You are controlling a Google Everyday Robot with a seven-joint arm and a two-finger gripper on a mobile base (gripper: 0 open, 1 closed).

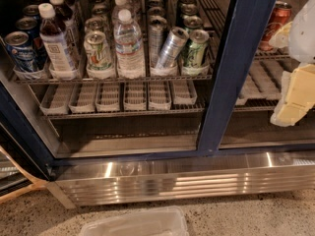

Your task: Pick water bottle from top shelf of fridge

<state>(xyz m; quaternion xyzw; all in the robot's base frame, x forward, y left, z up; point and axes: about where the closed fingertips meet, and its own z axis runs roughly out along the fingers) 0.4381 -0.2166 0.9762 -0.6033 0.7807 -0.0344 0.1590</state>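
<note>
The water bottle (pixel 129 44) stands upright at the front of the top shelf (pixel 113 76), clear and ribbed with a white cap and a pale label. More water bottles stand behind it in the same lane. The fridge (pixel 231 73) has a dark blue post and a ribbed steel base panel (pixel 177 181). My gripper (pixel 295 90) shows at the right edge as pale yellow and white parts, right of the post, far from the bottle and at about shelf height.
Left of the water bottle stand a green-white can (pixel 98 50), a white-capped bottle of dark liquid (pixel 55 41) and blue cans (pixel 19 50). To its right a silver can (pixel 171 47) leans beside a green can (pixel 196 48). A lower rack (pixel 118 96) holds bare trays. A clear plastic bin (pixel 138 223) lies on the floor.
</note>
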